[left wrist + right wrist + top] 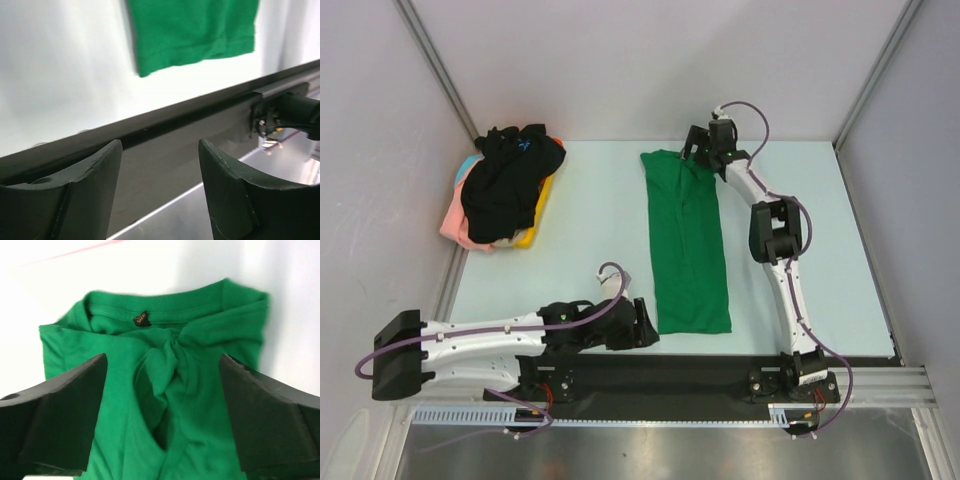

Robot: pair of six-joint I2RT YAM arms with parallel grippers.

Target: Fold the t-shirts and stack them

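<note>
A bright green t-shirt [690, 250] lies flat in the middle of the table, folded lengthwise into a long strip. Its collar end [165, 305] points to the far side and is bunched in a pinched ridge. My right gripper [693, 153] hovers over that collar, open, with the cloth below and between its fingers [70, 405] but not held. My left gripper [651, 327] is open and empty beside the near left corner of the shirt; the hem [195, 30] shows beyond its fingers [95, 185]. Other t-shirts lie in a loose pile [505, 190] at the far left, a black one with a small blue mark on top.
Orange, yellow and pink cloth shows under the black shirt. A black rail [720, 370] runs along the near table edge, seen close in the left wrist view [175, 125]. Grey walls with metal posts enclose the table on three sides.
</note>
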